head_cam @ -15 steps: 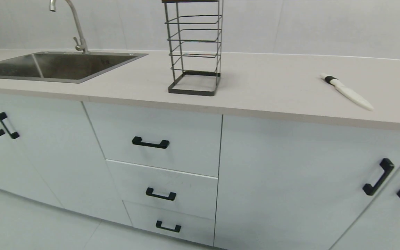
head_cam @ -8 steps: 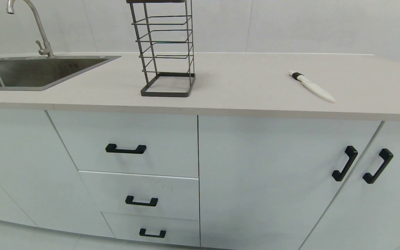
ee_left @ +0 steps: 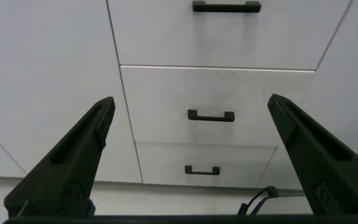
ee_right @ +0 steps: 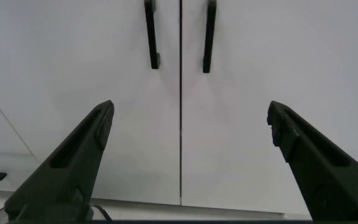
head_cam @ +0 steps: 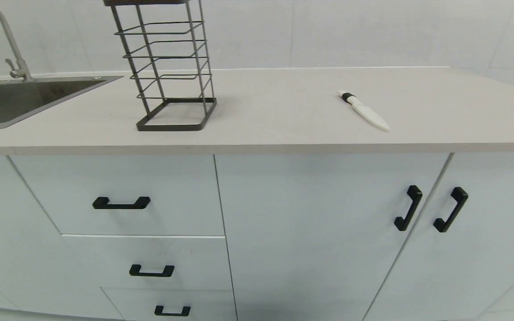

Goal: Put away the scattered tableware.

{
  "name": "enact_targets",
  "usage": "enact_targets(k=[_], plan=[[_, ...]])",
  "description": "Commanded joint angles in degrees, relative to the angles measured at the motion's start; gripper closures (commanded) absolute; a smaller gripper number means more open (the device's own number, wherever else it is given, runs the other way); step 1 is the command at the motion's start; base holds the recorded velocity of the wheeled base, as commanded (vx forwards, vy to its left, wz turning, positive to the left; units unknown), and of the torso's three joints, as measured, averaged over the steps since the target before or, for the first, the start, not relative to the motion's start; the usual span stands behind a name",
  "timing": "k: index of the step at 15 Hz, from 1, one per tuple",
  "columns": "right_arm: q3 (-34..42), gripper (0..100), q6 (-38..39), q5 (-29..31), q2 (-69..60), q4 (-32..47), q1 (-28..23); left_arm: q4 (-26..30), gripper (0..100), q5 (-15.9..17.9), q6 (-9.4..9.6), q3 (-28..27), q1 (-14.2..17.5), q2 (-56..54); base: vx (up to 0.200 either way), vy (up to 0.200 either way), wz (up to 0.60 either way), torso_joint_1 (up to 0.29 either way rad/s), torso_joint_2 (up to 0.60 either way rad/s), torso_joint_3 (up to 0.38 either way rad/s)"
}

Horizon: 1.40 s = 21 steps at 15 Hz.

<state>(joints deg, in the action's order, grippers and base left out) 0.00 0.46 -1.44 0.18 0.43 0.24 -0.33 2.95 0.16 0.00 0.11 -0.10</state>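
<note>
A white knife point(head_cam: 364, 111) with a black band near its handle is seen lying flat on the counter point(head_cam: 283, 125), toward the right side, its tip turned to the near right. A tall black wire rack point(head_cam: 167, 71) is stood upright on the counter to the left, well apart from the knife. At the far left a steel sink point(head_cam: 38, 96) is set into the counter, with a curved faucet point(head_cam: 9, 44) behind it. Below the counter, a stack of drawers point(head_cam: 150, 254) with black handles is found on the left, and cabinet doors point(head_cam: 328, 223) with upright black handles on the right.

The left hand point(ee_left: 191, 102) is held low in front of the drawers, its fingers spread wide and nothing grasped. The right hand point(ee_right: 190, 109) is held before the paired cabinet doors, likewise released and holding nothing.
</note>
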Motion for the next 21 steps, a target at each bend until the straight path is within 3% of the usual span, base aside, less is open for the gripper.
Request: enact_targets(k=[1, 12, 17, 21], plan=[[0.0, 0, 0.0, -0.1, 0.1, -0.1, -0.1, 0.1, 0, 0.0, 0.02, 0.0, 0.0, 0.1, 0.0, 0.0, 0.0, 0.0, 0.0, 0.0], [0.0, 0, -0.1, -0.1, 0.2, -0.1, -0.1, 0.1, 0, -0.2, -0.07, 0.0, 0.0, 0.1, 0.018, -0.018, 0.0, 0.001, 0.0, 0.001], [0.0, 0, 0.0, -0.1, 0.2, -0.1, -0.2, 0.1, 0, -0.2, -0.07, 0.0, 0.0, 0.1, 0.0, 0.0, 0.0, 0.212, -0.11, -0.091], [0.0, 0, 0.0, -0.1, 0.2, -0.1, -0.2, 0.1, 0, -0.2, -0.07, 0.0, 0.0, 0.1, 0.0, 0.0, 0.0, 0.218, -0.59, -0.204]])
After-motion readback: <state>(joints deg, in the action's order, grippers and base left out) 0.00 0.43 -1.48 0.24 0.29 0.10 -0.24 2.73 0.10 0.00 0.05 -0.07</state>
